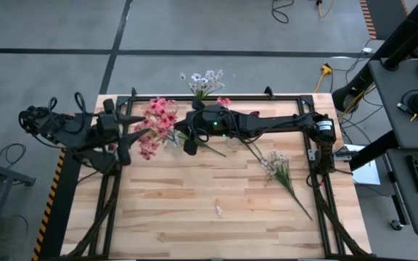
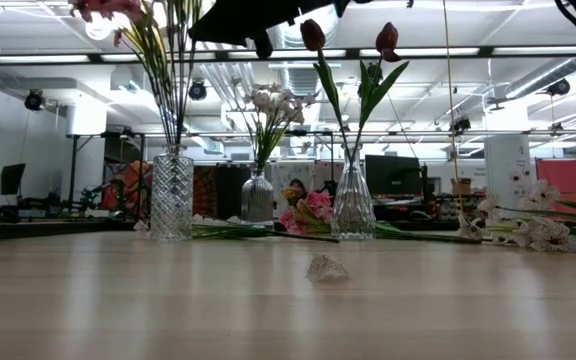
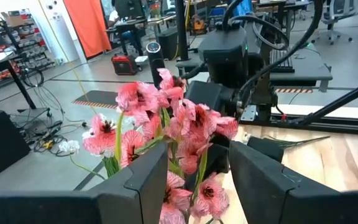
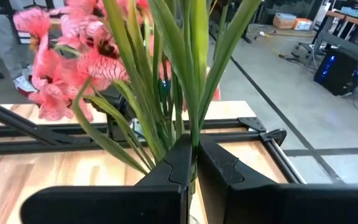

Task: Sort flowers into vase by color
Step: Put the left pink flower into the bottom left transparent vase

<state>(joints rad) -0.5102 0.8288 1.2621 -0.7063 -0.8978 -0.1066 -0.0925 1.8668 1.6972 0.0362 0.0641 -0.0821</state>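
Three glass vases stand at the far side. A cut-glass vase [image 2: 171,195] holds pink flowers [image 1: 158,119], a small vase [image 2: 258,197] white ones [image 2: 273,100], and another vase [image 2: 353,205] two dark red tulips [image 2: 313,35]. My left gripper [image 3: 197,155] is open at the pink blossoms [image 3: 166,118], coming from the table's left, and some blooms show between its fingers. My right gripper [image 4: 192,146] reaches in from the right, high above the table, shut on a green stalk with long leaves [image 4: 166,74]. That stalk's blooms are pink. My left gripper has pink blooms [image 3: 210,193] between its fingertips; I cannot tell whether the fingers touch them. My right gripper pinches the leafy green stalk [image 4: 190,127] between its two fingers. The fingers come nearly level from the table's right and lie across the stalk. Stalk and leaves rise above the fingers, clear of the table.
A loose white-lilac flower [image 1: 276,165] lies on the table's right half. A fallen petal [image 1: 218,211] lies near the front middle. A pink flower [image 2: 308,210] lies on the table behind the vases. The near half of the wooden table [image 1: 165,225] holds nothing else.
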